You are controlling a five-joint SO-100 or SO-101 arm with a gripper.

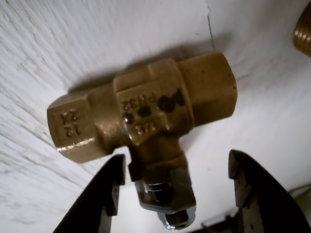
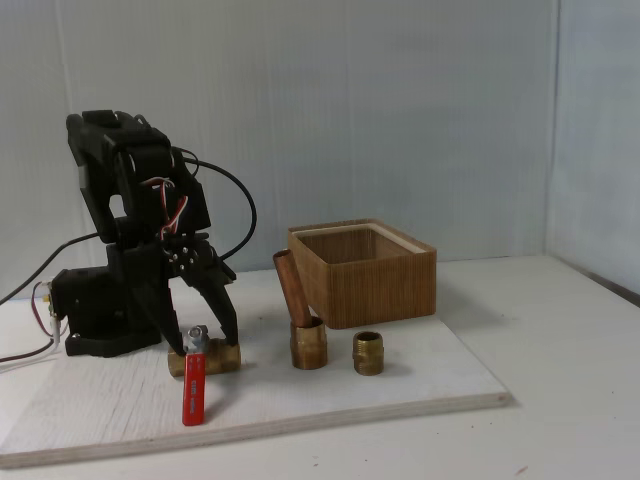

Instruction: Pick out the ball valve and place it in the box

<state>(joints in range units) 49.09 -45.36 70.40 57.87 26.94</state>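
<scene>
A plain grey-white wall backs the scene, and everything sits on a pale whitewashed wooden board (image 2: 300, 400) laid on a white surface (image 2: 560, 350). From my remote seat I see the black arm (image 2: 130, 220) bent down at the left of the fixed view, its hand (image 2: 205, 345) lowered over the ball valve (image 2: 203, 360), a small brass body with a long flat red lever pointing toward the camera and a silver nut on top.

In the wrist view the hand (image 1: 177, 182) stands wide, its two dark fingers (image 1: 99, 194) on either side of the valve's silver-nutted stem, not yet pressing on it as far as I can tell. The valve (image 1: 146, 111) lies on its side on the board, stamped lettering facing the lens.

The rectangular brown wooden box with ribbed sides and a pale inner rim (image 2: 362, 275) stands well apart to the right in the fixed view. Between the valve and the box stand a brass fitting with a copper pipe (image 2: 303, 320) and a short threaded brass nipple (image 2: 368, 353).

My worry is the grip: closing on the narrow stem instead of the body could let the heavy valve pivot or slip out. The long lever may also swing and catch the copper pipe on the way across, or snag the box rim on release.
</scene>
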